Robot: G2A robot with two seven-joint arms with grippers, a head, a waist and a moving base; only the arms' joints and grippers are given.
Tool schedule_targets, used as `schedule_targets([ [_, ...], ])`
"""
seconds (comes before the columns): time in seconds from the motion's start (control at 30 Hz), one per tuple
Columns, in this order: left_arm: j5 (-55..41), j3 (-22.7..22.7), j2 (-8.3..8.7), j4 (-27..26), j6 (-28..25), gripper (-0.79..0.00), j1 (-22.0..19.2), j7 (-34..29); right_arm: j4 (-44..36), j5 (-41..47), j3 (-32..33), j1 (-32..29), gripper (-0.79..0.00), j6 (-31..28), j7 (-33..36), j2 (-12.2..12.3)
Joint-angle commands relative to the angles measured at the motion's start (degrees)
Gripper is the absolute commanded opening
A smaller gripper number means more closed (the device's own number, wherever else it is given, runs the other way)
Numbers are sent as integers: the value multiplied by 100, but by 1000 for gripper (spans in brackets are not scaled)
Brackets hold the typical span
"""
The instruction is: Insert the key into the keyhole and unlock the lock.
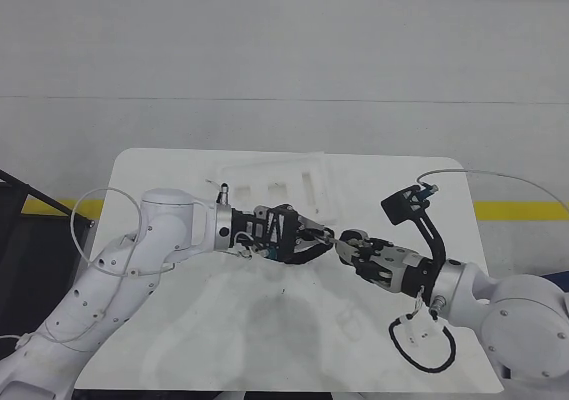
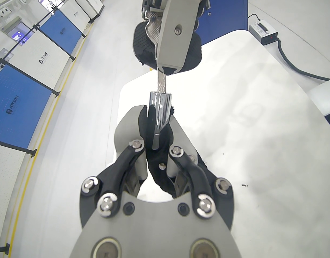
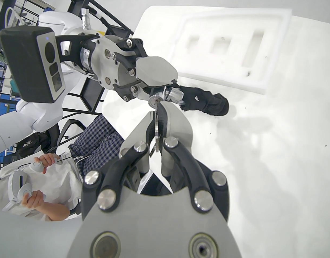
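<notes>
Over the middle of the counter my two tools meet tip to tip, both lifted off the surface. My right tool, coming in from the right, is pressed together on the head of the key. My left tool, from the left, pinches the chrome lock cylinder around its body, with the keyhole end facing the key. The blade tip sits in the keyhole, in line with the cylinder, but a stretch of blade is bare between the cylinder and my right tool. So I judge the insertion begun, not finished. Left to do: push the key home, then turn it; I see no sign that the lock is open. Beyond, on the far side of the counter, lies a white foam tray with recessed pockets.
</notes>
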Motion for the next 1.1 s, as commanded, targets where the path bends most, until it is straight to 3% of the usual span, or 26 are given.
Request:
schedule_targets([
  [0.0, 25, 9, -6, -7, 6, -785, -7, -18, 8, -24, -18, 11, -785, 27, 18, 1],
  [0.93, -38, 43, -80, -5, -30, -785, 23, -50, 139, -73, -312, 194, -785, 199, -9, -20],
  [0.97, -62, 44, -83, 9, -37, -785, 30, -34, 147, -71, -315, 196, -680, 195, -14, -20],
  [1.0, -90, 42, -85, 30, -44, -785, 35, -21, 151, -74, -318, 200, -646, 187, -19, -21],
  [1.07, -133, 35, -90, 67, -57, -785, 39, -16, 164, -65, -320, 203, -653, 170, -34, -22],
])
